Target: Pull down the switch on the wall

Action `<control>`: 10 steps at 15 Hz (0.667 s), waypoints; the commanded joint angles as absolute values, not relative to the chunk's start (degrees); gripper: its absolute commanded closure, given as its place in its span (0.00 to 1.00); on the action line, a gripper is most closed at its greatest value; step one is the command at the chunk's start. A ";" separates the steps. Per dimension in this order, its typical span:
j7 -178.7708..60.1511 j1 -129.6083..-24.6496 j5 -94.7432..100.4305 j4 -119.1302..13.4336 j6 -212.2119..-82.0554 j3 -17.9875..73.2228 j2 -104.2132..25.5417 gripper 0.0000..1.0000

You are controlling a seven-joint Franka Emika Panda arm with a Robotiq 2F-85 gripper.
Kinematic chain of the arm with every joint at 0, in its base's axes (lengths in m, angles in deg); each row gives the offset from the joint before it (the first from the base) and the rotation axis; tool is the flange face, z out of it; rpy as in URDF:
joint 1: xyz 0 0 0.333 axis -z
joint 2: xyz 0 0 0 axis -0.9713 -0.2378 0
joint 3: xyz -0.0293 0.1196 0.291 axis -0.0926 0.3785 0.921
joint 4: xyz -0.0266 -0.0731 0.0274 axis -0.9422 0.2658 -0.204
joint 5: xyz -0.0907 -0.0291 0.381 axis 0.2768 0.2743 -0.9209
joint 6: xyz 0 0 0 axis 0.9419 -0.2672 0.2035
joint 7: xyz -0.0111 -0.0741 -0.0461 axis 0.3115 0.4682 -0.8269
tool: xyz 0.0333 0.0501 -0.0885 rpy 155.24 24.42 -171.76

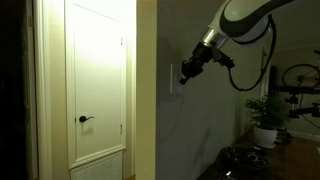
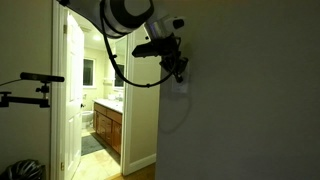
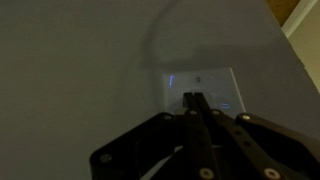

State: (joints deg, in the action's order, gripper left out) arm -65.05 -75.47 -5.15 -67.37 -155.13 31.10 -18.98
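The switch (image 3: 203,88) is a small white upright plate on the pale wall (image 3: 80,70). In the wrist view my gripper (image 3: 193,99) is shut, its two fingers pressed together, with the tips over the lower middle of the plate. In both exterior views the gripper (image 1: 187,72) (image 2: 180,72) points at the plate (image 1: 172,80) (image 2: 178,87) and hides part of it. Whether the tips touch the toggle cannot be told.
A white panelled door (image 1: 97,85) with a black handle (image 1: 86,119) stands beside the wall. A potted plant (image 1: 266,118) sits on a dark surface. An open doorway shows a bathroom vanity (image 2: 108,125). A bicycle handlebar (image 2: 30,85) is nearby.
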 commanded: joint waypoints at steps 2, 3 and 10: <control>-67.09 -75.54 -5.35 -73.32 -148.73 30.59 -13.46 0.96; -67.19 -75.59 -5.17 -74.45 -147.20 30.61 -12.38 0.96; -66.59 -75.70 -4.18 -80.44 -133.15 30.82 -7.08 0.78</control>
